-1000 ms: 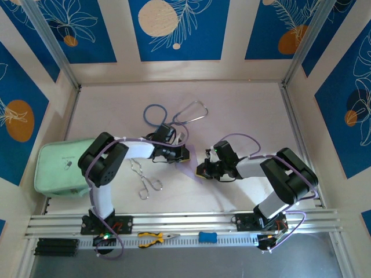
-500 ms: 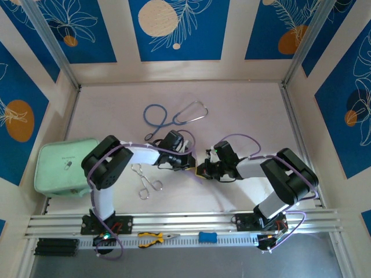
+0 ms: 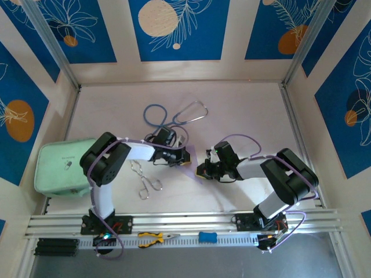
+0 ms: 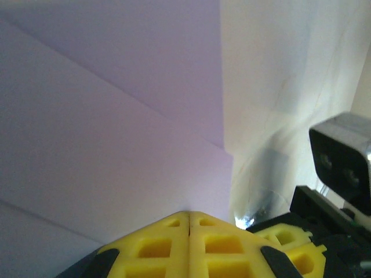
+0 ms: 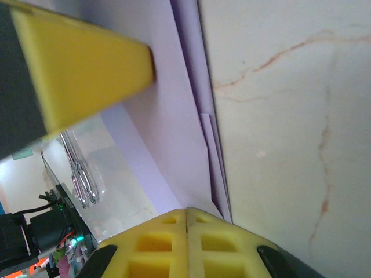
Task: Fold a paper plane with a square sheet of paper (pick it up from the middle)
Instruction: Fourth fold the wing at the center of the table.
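2 clenched, left gripper (image 4: 189,213), right gripper (image 5: 186,209), paper (image 4: 116,116) creases at wrists, stethoscope (image 3: 171,120) overhead

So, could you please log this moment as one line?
sheet: partly folded, on table | left claw: shut, on sheet | right claw: shut, at sheet edge

Closed jaws against folded lilac paper (image 5: 168,133)

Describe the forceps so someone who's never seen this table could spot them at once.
Find the mint-green pouch at the table's left edge. Right of it, toward the front, lie the forceps. They're the bare silver, scissor-shaped tool with two finger loops, unlike the blue-tubed stethoscope farther back or the yellow-handled pliers on the front rail.
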You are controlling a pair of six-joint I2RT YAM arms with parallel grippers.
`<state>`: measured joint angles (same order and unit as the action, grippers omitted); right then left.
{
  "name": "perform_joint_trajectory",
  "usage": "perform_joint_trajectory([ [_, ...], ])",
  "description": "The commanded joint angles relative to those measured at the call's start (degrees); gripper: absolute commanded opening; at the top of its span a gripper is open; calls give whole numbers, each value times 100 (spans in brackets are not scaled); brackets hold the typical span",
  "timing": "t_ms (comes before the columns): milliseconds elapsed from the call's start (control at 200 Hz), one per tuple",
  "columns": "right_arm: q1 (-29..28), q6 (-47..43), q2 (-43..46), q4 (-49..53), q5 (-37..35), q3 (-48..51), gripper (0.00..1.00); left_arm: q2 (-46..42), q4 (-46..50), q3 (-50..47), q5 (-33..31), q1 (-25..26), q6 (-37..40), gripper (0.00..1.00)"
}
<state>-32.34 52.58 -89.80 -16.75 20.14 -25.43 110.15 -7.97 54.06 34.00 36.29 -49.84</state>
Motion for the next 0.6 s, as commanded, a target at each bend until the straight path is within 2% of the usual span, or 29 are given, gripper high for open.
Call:
perform_joint_trajectory([
  [0,-58,-48,-161,916,-247,301,0,259,639,263,-596,-373,347,1],
  [240,-56,-55,-117,936,-230,312,0,495,1429,847,-737,-870,715,2],
  [595,-57,-111,-117,937,-187,285,0,435,1700,1073,-824,-1305,894,2],
])
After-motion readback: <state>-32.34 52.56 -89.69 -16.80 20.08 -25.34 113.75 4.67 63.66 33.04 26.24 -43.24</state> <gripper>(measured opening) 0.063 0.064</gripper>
